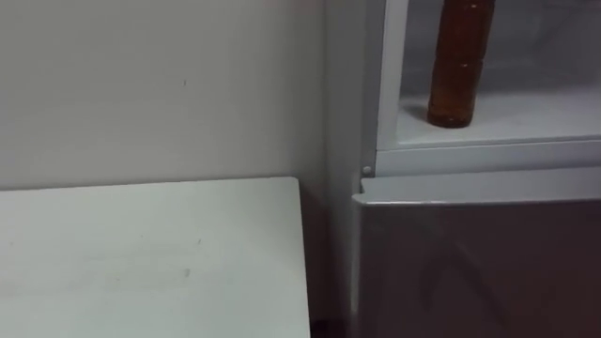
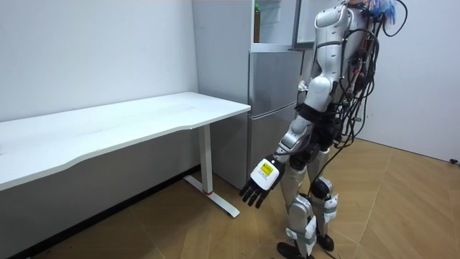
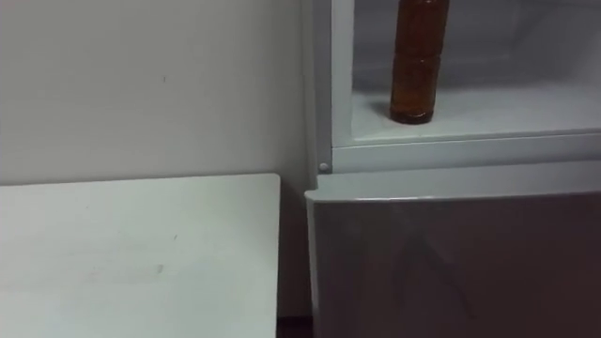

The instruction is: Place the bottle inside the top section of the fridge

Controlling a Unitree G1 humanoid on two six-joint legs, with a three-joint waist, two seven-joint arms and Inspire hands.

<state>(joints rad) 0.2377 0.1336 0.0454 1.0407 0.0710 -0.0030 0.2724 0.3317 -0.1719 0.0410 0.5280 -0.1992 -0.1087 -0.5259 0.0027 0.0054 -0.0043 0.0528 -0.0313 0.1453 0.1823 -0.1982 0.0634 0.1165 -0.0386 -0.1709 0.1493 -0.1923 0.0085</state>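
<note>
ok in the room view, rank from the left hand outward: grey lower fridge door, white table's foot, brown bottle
1. grey lower fridge door and white table's foot, both low beside the left hand: too close to call
2. brown bottle, high in the upper fridge

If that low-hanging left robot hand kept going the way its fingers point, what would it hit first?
Most likely the wooden floor: the left robot hand points downward, with nothing visible below it, though depth is uncertain.

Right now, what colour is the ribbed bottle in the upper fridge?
Amber-brown; the ribbed bottle shows best in the right eye view.
</note>
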